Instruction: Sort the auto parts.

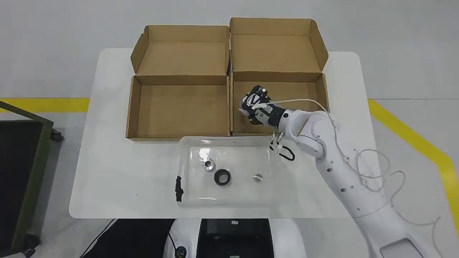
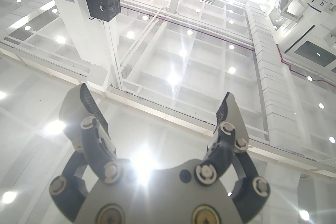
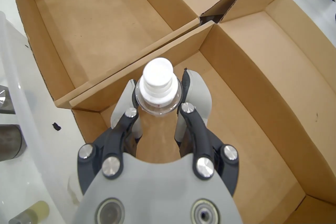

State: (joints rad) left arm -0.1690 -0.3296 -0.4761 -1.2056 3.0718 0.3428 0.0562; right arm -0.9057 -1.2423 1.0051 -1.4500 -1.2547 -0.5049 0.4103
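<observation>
The right gripper [image 3: 159,83] was clamped on a clear bottle with a white stepped cap, one finger on each side of the bottle. The bottle stood up between the fingertips, its narrow white end pointing back toward the wrist.

Under this gripper [image 1: 252,104] lay the bare floor of the right cardboard box [image 3: 249,117]. The hand hung inside that box's outline and close to the wall it shares with the neighbouring box. Just past that wall, on the gripper's left, the left cardboard box [image 3: 92,20] sat with its floor bare. Both boxes [image 1: 179,107] [image 1: 287,89] had their lids folded back on the side away from the hand.

Behind the gripper, toward the robot and a little to its left, a clear plastic tray [image 1: 237,154] rested on the white table [image 1: 107,150]. It held a black ring-shaped part [image 1: 224,178], a small silver part [image 1: 209,164] and another small part [image 1: 257,178], all well apart from the gripper.

The left gripper [image 2: 155,92] pointed up at the ceiling lights with its ribbed fingers [image 2: 92,107] spread wide and nothing between them
</observation>
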